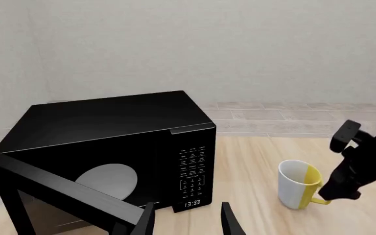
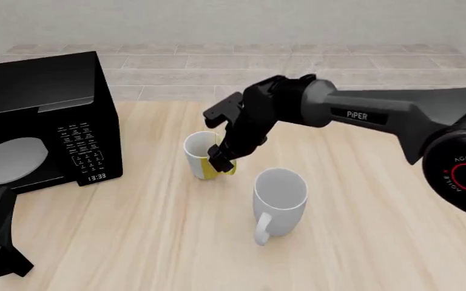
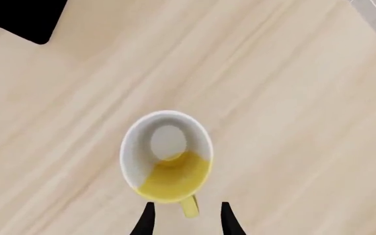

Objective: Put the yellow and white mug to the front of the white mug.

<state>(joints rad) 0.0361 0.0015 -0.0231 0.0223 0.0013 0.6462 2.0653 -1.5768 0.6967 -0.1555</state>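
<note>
Front view: two mugs (yellow and white mug [image 2: 202, 156], white mug [image 2: 280, 195]); right gripper [image 2: 221, 159] jaws straddle handle.

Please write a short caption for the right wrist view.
Right gripper, fingers open, straddles the handle of the yellow and white mug.

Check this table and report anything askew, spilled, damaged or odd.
One thing stands out: the microwave at the table's left has its door hanging open. Both mugs stand upright, nothing spilled: the yellow and white mug under the right claw, the white mug beside it.
</note>
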